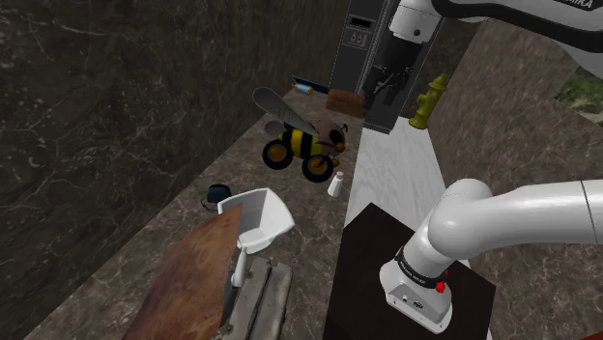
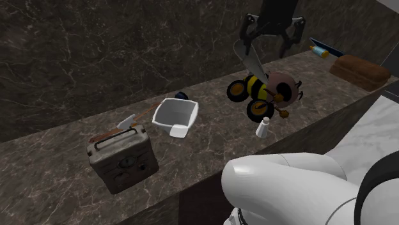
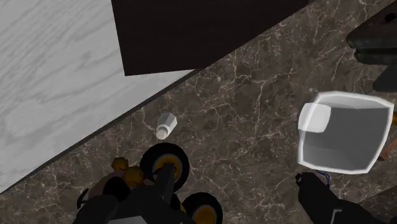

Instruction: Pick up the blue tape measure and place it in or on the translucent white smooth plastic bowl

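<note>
The blue tape measure (image 1: 216,195) is a small dark blue disc on the dark marble counter, just behind the white bowl (image 1: 257,218) in the shoulder view. In the second exterior view the tape measure (image 2: 182,96) peeks out past the bowl's (image 2: 174,117) far rim. My black gripper (image 2: 272,38) hangs open high above the counter, over a bee-shaped toy (image 2: 265,93) and well to the second exterior view's right of the bowl. In the wrist view the open gripper (image 3: 235,175) has nothing between its fingers, with the bowl (image 3: 343,130) just beyond the right finger (image 3: 324,200).
A small white shaker (image 1: 335,184) stands near the bee toy (image 1: 300,143). A worn boxy case (image 2: 123,156) and a brown board (image 1: 193,280) lie beside the bowl. A brown box (image 2: 358,70), a blue pen-like item (image 2: 320,50) and a yellow hydrant figure (image 1: 430,101) sit farther along.
</note>
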Robot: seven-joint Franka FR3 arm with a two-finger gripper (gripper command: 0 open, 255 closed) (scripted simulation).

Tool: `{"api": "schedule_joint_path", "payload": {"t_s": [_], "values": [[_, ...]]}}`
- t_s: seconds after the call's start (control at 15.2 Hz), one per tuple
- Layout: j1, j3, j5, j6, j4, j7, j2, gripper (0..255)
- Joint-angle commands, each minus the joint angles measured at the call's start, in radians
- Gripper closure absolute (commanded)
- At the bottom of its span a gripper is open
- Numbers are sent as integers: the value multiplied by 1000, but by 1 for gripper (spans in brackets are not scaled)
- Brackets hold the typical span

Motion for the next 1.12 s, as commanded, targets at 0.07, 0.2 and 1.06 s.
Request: {"api": "schedule_joint_path", "payload": {"t_s": [0.07,0.2,1.06], "values": [[6,5,4,30,-11,0,20,0],[19,16,12,89,-29,-1,64,0],[95,87,47,441,-26,-13,433,0]]}}
